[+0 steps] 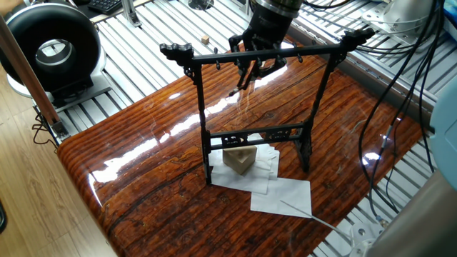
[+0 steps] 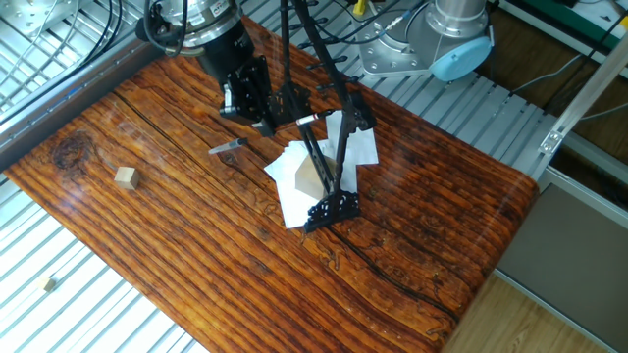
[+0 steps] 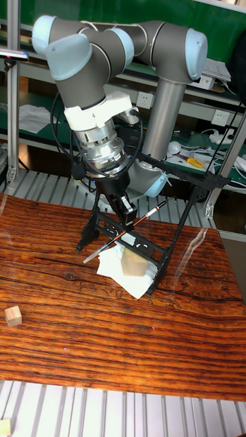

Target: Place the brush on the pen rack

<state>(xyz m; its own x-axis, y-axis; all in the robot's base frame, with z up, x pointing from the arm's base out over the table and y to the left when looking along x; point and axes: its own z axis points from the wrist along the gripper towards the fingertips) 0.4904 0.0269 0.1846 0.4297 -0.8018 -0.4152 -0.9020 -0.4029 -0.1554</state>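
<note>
Clamping the brush (image 3: 125,231) at mid-shaft, the gripper (image 3: 127,216) hangs just behind the pen rack (image 1: 202,114), close under its crossbar; the brush tilts, tip down, clear of the table (image 2: 412,226). Grasping and lifting look done — what is left is getting its upper end onto a peg and letting go. Whether it touches the rack yet, I cannot tell. Counted: one brush, one rack, one larger tan wooden block (image 1: 239,160) at the rack's foot on white paper sheets (image 1: 282,195), and two small wooden cubes (image 2: 125,176) well away from the rack.

Bright overhead light, glare on glossy table (image 1: 143,157), sharp pics
</note>
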